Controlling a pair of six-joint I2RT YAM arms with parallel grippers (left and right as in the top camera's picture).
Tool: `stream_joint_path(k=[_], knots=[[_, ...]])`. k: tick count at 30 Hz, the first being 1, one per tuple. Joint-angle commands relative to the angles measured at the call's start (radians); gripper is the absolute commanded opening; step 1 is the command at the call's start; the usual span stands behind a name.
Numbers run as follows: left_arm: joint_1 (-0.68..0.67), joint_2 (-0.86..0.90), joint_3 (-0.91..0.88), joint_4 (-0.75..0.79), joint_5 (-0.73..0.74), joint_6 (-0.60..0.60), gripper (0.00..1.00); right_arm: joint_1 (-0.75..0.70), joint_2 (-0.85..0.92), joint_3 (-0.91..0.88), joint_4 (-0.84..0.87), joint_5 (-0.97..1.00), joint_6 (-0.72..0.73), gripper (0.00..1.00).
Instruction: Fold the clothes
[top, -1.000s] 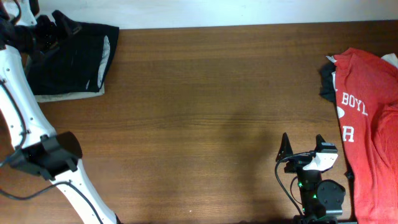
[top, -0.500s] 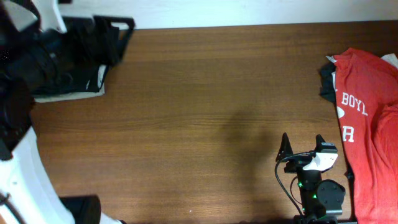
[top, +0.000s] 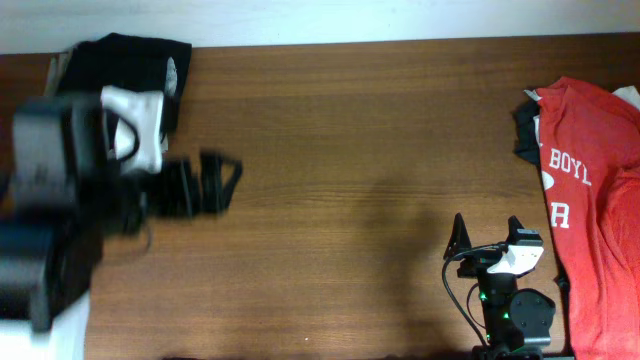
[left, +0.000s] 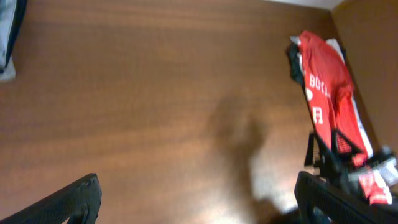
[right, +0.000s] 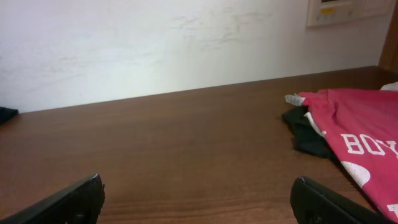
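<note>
Even, fairly bright light falls on the table (top: 340, 120). The left gripper (top: 230, 185) is smeared with blur from overhead. A soft shadow (top: 400, 205) lies ahead of it.

The red T-shirt (right: 357, 124) lies on the brown wooden table (right: 168, 143), and part of its white lettering can be read. A dark garment (right: 305, 134) sticks out from under the shirt's left edge, touching it. Far to the left of the shirt, a scrap of black cloth (right: 6, 114) shows at the frame's edge. Behind the shirt rises a white wall (right: 155, 43) with a pale panel (right: 345, 11) above it. The right gripper (right: 196, 199) hovers to the left of the shirt, fingertips (right: 71, 199) spread wide with nothing between them.
</note>
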Motion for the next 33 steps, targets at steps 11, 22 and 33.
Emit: stream_joint_path(k=[11,22,33], knots=[[-0.004,-0.821,-0.882,0.523,-0.209,0.037,0.99,0.005,-0.009,-0.005,-0.007,0.016,0.004,0.99],[-0.004,-1.067,-1.578,1.355,-0.21,0.137,0.99,0.005,-0.009,-0.005,-0.007,0.016,0.004,0.99],[0.063,-1.25,-1.881,1.589,-0.283,0.137,0.99,0.005,-0.009,-0.005,-0.007,0.016,0.004,0.99]])
